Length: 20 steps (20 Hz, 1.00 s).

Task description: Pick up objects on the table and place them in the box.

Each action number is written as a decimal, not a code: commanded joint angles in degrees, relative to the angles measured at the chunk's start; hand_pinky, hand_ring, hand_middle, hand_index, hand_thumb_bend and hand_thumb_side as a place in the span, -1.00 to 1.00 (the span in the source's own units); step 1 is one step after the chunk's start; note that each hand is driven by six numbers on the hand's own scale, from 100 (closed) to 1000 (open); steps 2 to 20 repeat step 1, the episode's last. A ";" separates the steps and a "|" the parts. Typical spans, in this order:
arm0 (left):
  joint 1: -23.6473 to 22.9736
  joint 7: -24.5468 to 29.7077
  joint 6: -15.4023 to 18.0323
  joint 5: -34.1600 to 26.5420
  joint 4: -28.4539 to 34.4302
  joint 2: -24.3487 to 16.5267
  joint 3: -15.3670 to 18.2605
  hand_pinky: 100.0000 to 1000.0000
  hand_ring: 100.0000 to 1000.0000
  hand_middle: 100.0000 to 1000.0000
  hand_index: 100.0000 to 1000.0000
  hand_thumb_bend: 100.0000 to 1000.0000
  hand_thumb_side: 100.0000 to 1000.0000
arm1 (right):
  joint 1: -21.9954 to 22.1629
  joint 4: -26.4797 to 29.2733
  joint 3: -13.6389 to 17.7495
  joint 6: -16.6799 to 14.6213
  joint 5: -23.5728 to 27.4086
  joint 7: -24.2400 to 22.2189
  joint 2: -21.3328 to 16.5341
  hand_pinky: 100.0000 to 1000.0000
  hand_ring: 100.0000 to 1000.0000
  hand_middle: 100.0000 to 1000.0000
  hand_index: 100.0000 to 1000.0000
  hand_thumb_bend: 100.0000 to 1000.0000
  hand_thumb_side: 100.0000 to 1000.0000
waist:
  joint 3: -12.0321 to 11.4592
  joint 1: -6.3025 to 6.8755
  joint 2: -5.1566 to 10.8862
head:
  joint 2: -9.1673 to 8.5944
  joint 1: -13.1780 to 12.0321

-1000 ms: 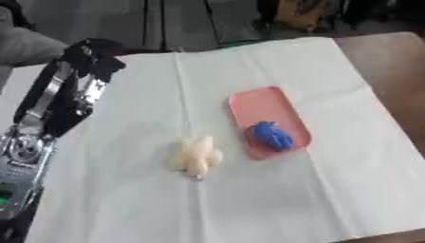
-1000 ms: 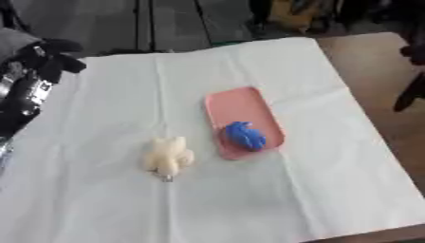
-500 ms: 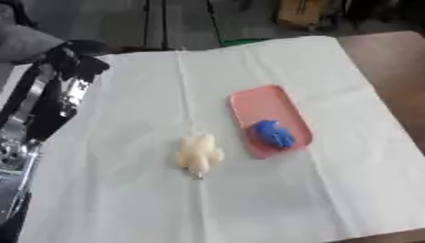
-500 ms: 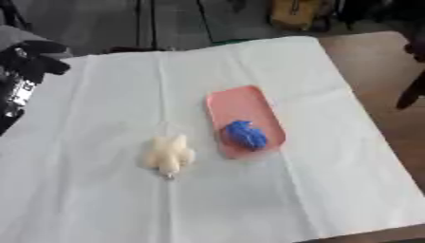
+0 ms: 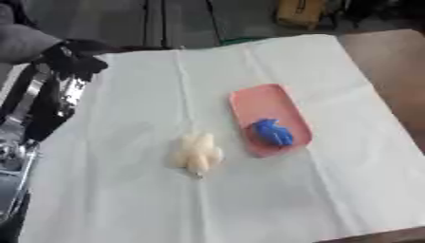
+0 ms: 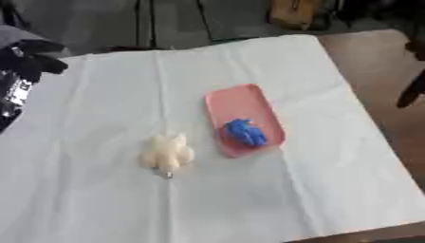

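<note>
One of the two loose things is already in place: a small blue object [image 5: 272, 132] lies in the shallow pink tray [image 5: 260, 99] that serves as the box here, toward its near end. The other, a pale cream soft toy [image 5: 196, 153], lies on the white cloth [image 5: 249, 199] just to the left of the tray and apart from it, with nothing touching it. So the step in hand looks to be the fetching of that toy. The left hand [image 5: 76, 56] is up at the far left edge of the cloth, well apart from the toy, with its dark fingers spread open and nothing between them. The right hand [image 6: 412, 90] shows only as a dark shape at the right edge in the right eye view, off the cloth, and I cannot tell how its fingers stand. The next move would call for a hand to come down over the toy, open, close round its middle, lift it and carry it the short way right to the free far part of the tray. The cloth covers most of a brown worktop [image 5: 390, 61], bare at the right, and shows fold creases. Beyond the far edge lie a grey floor, thin dark stand legs and a brown cardboard box [image 5: 300, 10]
</note>
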<state>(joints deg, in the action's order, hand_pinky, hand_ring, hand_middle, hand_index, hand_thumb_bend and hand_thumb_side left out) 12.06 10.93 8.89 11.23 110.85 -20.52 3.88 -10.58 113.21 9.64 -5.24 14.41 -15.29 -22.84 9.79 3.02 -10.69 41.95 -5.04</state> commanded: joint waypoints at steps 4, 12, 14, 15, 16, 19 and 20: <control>0.30 -0.13 -0.17 -0.22 0.89 -0.32 0.64 0.38 0.31 0.47 0.61 -0.83 0.62 | -0.42 0.52 0.63 0.04 -0.22 0.19 -0.97 -0.38 -0.35 0.44 0.31 -1.00 0.33 | 0.05 -0.15 0.83 | 0.56 0.30; 0.30 -0.13 -0.17 -0.22 0.89 -0.32 0.64 0.38 0.31 0.47 0.61 -0.83 0.62 | -0.42 0.52 0.63 0.04 -0.22 0.19 -0.97 -0.38 -0.35 0.44 0.31 -1.00 0.33 | 0.05 -0.15 0.83 | 0.56 0.30; 0.30 -0.13 -0.17 -0.22 0.89 -0.32 0.64 0.38 0.31 0.47 0.61 -0.83 0.62 | -0.42 0.52 0.63 0.04 -0.22 0.19 -0.97 -0.38 -0.35 0.44 0.31 -1.00 0.33 | 0.05 -0.15 0.83 | 0.56 0.30; 0.30 -0.13 -0.17 -0.22 0.89 -0.32 0.64 0.38 0.31 0.47 0.61 -0.83 0.62 | -0.42 0.52 0.63 0.04 -0.22 0.19 -0.97 -0.38 -0.35 0.44 0.31 -1.00 0.33 | 0.05 -0.15 0.83 | 0.56 0.30; 0.30 -0.13 -0.17 -0.22 0.89 -0.32 0.64 0.38 0.31 0.47 0.61 -0.83 0.62 | -0.42 0.52 0.63 0.04 -0.22 0.19 -0.97 -0.38 -0.35 0.44 0.31 -1.00 0.33 | 0.05 -0.15 0.83 | 0.56 0.30; 0.30 -0.13 -0.17 -0.22 0.89 -0.32 0.64 0.38 0.31 0.47 0.61 -0.83 0.62 | -0.42 0.52 0.63 0.04 -0.22 0.19 -0.97 -0.38 -0.35 0.44 0.31 -1.00 0.33 | 0.05 -0.15 0.83 | 0.56 0.30; 0.30 -0.13 -0.17 -0.22 0.89 -0.32 0.64 0.38 0.31 0.47 0.61 -0.83 0.62 | -0.42 0.52 0.63 0.04 -0.22 0.19 -0.97 -0.38 -0.35 0.44 0.31 -1.00 0.33 | 0.05 -0.15 0.83 | 0.56 0.30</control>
